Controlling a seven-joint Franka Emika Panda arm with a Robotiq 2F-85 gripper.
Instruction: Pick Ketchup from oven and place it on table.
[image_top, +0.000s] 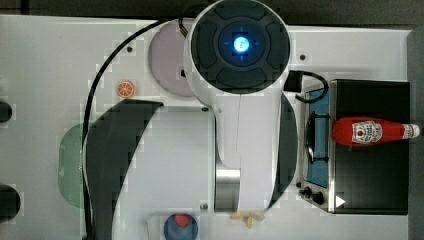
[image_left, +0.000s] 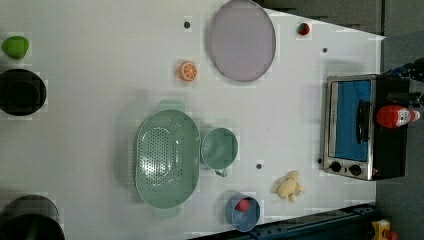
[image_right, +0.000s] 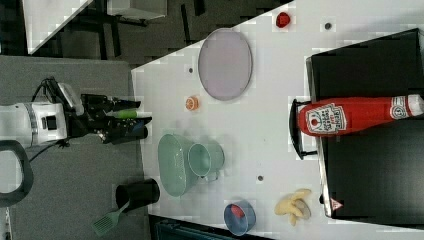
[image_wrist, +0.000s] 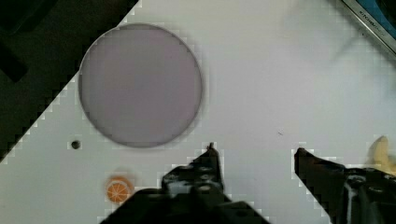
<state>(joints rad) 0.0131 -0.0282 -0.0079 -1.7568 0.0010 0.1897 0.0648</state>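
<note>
The Ketchup (image_top: 372, 131) is a red bottle with a white label and cap. It lies on its side on the black top of the oven (image_top: 370, 170), above the blue glass door. It shows again in the left view (image_left: 395, 116) and the right view (image_right: 350, 116). My gripper (image_wrist: 256, 154) hangs open above the white table (image_wrist: 280, 70) with nothing between its fingers. It is beside the lilac plate (image_wrist: 140, 84), well away from the oven (image_left: 350, 127). In the right view the gripper (image_right: 137, 122) sits at the end of the arm.
An orange slice (image_wrist: 117, 190) lies near the plate. A green colander (image_left: 167, 165), a green cup (image_left: 219, 147), a blue bowl (image_left: 242, 210) holding a strawberry and a banana (image_left: 290, 186) occupy the table's middle and edge. Black pots (image_left: 20, 91) stand at the left view's left.
</note>
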